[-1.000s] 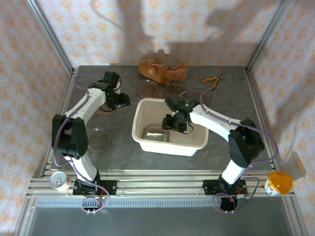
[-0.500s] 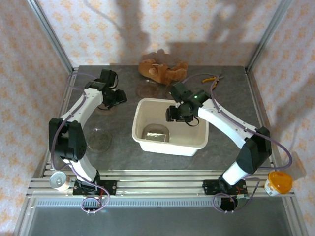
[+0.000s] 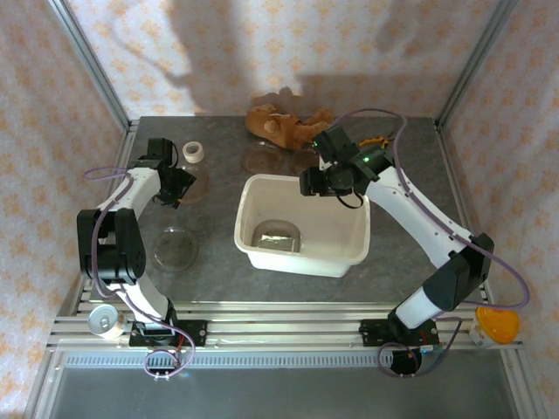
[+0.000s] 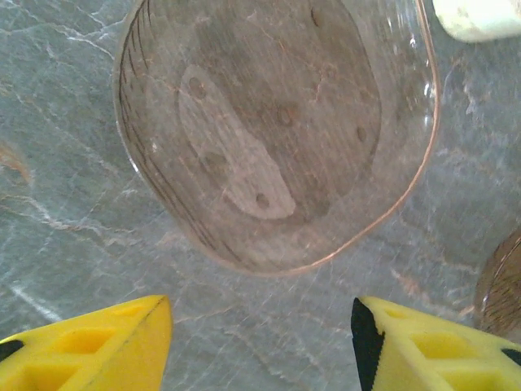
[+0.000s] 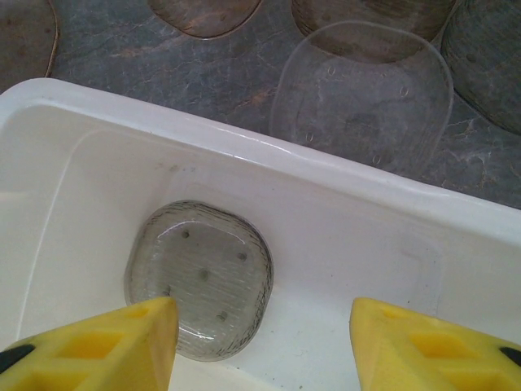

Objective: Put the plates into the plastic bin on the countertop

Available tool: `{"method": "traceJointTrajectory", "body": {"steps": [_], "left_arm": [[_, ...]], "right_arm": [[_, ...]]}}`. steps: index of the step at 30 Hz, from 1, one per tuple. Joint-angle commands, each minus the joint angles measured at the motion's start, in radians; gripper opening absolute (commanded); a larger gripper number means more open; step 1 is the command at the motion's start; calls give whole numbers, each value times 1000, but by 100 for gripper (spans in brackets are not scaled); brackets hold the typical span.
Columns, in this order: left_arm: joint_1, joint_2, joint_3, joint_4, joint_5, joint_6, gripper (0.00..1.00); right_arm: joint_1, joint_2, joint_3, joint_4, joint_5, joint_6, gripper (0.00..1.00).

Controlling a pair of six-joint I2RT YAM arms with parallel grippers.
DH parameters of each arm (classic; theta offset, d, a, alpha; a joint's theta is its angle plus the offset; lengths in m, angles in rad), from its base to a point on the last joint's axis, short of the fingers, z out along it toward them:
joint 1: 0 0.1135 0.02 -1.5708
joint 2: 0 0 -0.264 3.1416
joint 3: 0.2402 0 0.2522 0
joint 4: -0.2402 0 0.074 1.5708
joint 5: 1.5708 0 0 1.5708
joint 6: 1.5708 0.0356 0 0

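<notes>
Grey desk (image 4: 57, 204) holds a plate (image 4: 273, 130) at 12 o'clock, just ahead of my left fingers (image 4: 89, 346), parted and empty.

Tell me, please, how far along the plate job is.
Done: one plate lies in the bin. In hand: nothing; the left claw hangs open at a countertop plate, the right claw open over the bin. Left: that one and more plates outside.

Both extended over the table: left arm (image 3: 131, 194) reaches to the far left with the elbow folded back, left gripper (image 3: 179, 188) aimed down, jaws apart, nothing between the yellow fingers (image 4: 89, 346). The right arm (image 3: 410, 214) stretches forward and inward, right gripper (image 3: 313, 183) pointing down, jaws parted, empty.
</notes>
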Motion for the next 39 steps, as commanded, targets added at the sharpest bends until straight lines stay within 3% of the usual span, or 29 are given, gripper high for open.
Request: {"method": "traceJointTrajectory", "body": {"steps": [1,11,18,28,32,39], "left_arm": [[17,32,-29,72,-4,-139,62],[31,68,-27,45,-86,-177,64],[35,177,54,-43,-46,-175,63],[36,194,50,-35,-63,-190,63],[36,225,34,-9,-50,-199,60],[36,216,10,50,-32,-200,42]], "right_arm": [[-10,-26,2,23,23,-26,58],[-42,-43,-29,44,26,-16,58],[-48,-9,4,32,10,-31,58],[-56,16,16,31,9,-40,58],[-56,31,32,26,13,-49,58],[-58,37,28,29,12,-47,58]]}}
